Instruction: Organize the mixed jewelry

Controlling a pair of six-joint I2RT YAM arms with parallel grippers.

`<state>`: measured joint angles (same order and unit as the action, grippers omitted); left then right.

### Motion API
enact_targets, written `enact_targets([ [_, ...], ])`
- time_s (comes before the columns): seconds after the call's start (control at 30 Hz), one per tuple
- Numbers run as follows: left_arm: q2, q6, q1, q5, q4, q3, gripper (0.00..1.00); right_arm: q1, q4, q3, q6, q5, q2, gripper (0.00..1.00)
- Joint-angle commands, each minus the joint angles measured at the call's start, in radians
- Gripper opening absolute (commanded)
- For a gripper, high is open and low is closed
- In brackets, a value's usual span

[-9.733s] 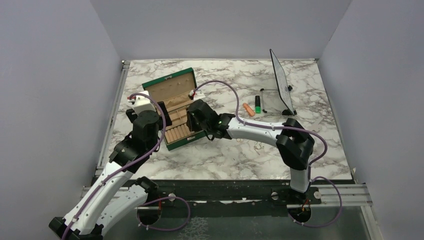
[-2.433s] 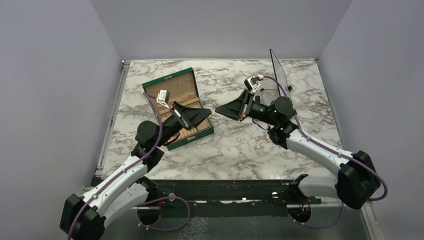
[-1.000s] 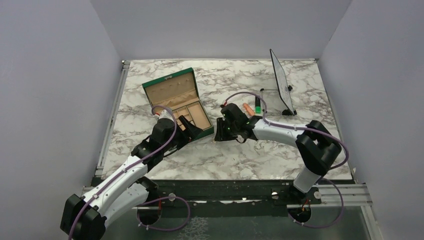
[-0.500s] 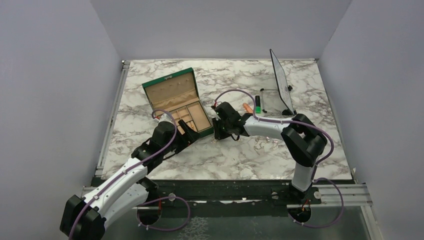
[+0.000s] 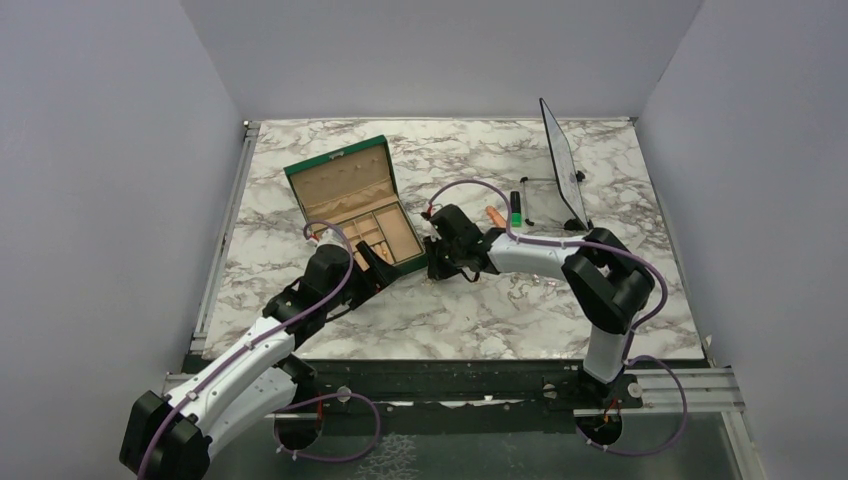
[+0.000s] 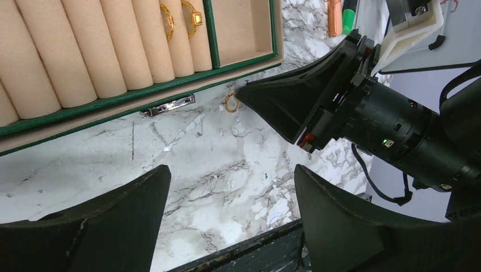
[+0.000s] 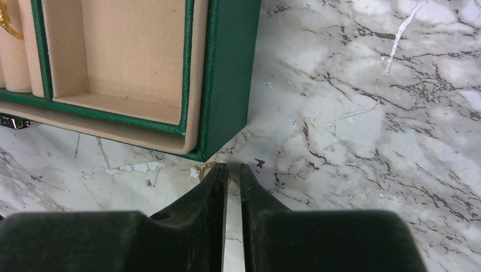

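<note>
A gold ring [image 7: 209, 168] lies on the marble beside the near right corner of the open green box [image 7: 227, 73]. My right gripper [image 7: 233, 165] is down on it, jaws drawn to a thin slit. Its left fingertip covers part of the ring's band. In the left wrist view the same ring [image 6: 231, 103] sits at that gripper's tip. Two more gold rings [image 6: 166, 21] rest on the box's beige rolls. My left gripper [image 6: 231, 170] hangs open over bare marble in front of the box [image 6: 170, 85], holding nothing. From above, both grippers [image 5: 375, 262] [image 5: 432, 268] flank that corner.
An orange cylinder [image 5: 496, 217] and a green-and-black marker [image 5: 516, 208] lie right of the box, by a tilted clear panel on a stand [image 5: 562, 160]. The box lid [image 5: 340, 180] stands open at the back. The table's front edge [image 6: 244, 243] is close under my left gripper.
My right gripper shifted right to the box corner and its jaws narrowed around the ring. The left gripper moved right and down and stayed open.
</note>
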<state>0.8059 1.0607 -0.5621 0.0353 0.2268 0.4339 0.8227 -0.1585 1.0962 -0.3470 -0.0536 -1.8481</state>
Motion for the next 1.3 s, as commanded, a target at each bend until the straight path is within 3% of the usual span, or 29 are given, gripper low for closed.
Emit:
enact_targets([
  [0.0, -0.019, 0.007, 0.007, -0.028, 0.008, -0.013, 0.81, 0.001, 0.036, -0.04, -0.014, -0.034, 0.026, 0.17],
  [0.5, -0.03, 0.013, 0.008, -0.028, 0.015, -0.02, 0.81, 0.002, 0.097, -0.084, -0.031, -0.048, 0.055, 0.29],
  [1.0, -0.036, 0.021, 0.011, -0.028, 0.016, -0.035, 0.81, 0.051, 0.048, -0.049, 0.001, 0.044, 0.013, 0.27],
  [1.27, -0.037, 0.029, 0.013, -0.028, 0.005, -0.048, 0.81, 0.09, 0.019, -0.033, -0.001, 0.161, -0.028, 0.2],
])
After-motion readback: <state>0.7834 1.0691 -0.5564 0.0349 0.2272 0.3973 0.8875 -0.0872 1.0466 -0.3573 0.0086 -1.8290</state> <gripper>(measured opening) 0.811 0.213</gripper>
